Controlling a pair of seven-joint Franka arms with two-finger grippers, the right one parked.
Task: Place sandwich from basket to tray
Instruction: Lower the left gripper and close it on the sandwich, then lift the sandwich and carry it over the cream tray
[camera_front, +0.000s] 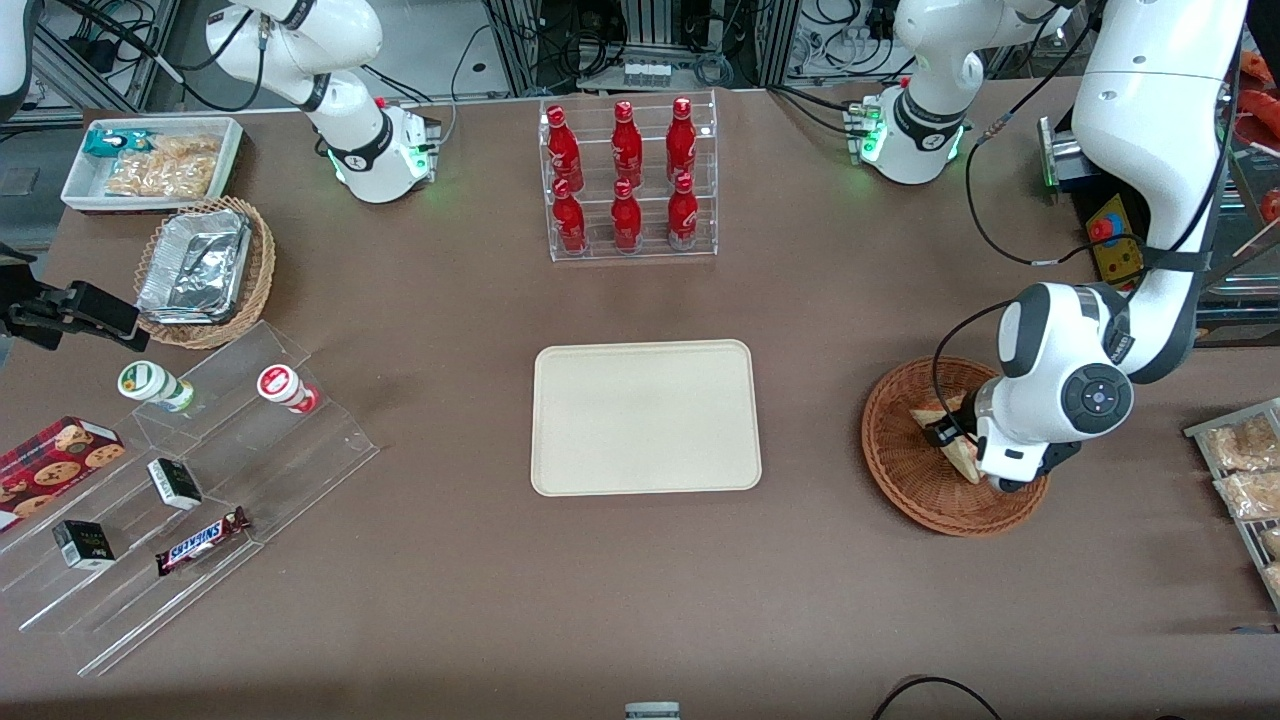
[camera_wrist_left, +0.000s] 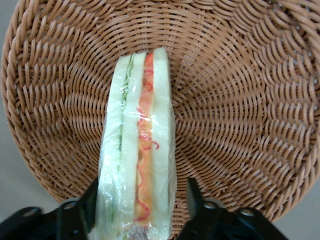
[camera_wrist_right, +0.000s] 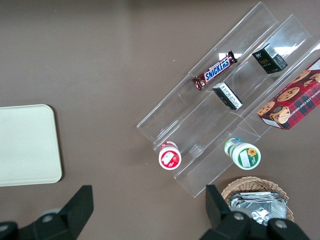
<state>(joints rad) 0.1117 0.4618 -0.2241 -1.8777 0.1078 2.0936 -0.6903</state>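
Note:
The sandwich (camera_wrist_left: 140, 125), wrapped in clear film with green and red-orange filling lines, lies on edge in the reddish-brown wicker basket (camera_wrist_left: 240, 100). My left gripper (camera_wrist_left: 141, 192) is open and straddles one end of the sandwich. One finger touches the wrap, and the other finger (camera_wrist_left: 193, 196) stands a little apart from it. In the front view the gripper (camera_front: 958, 440) reaches down into the basket (camera_front: 900, 470), partly covering the sandwich (camera_front: 930, 413). The cream tray (camera_front: 645, 415) lies bare at the table's middle, toward the parked arm from the basket.
A clear rack of red bottles (camera_front: 627, 178) stands farther from the front camera than the tray. Snack bags on a rack (camera_front: 1240, 460) lie beside the basket at the working arm's end. Clear stepped shelves with snacks (camera_front: 190, 500) and a foil-filled wicker basket (camera_front: 205, 270) sit toward the parked arm's end.

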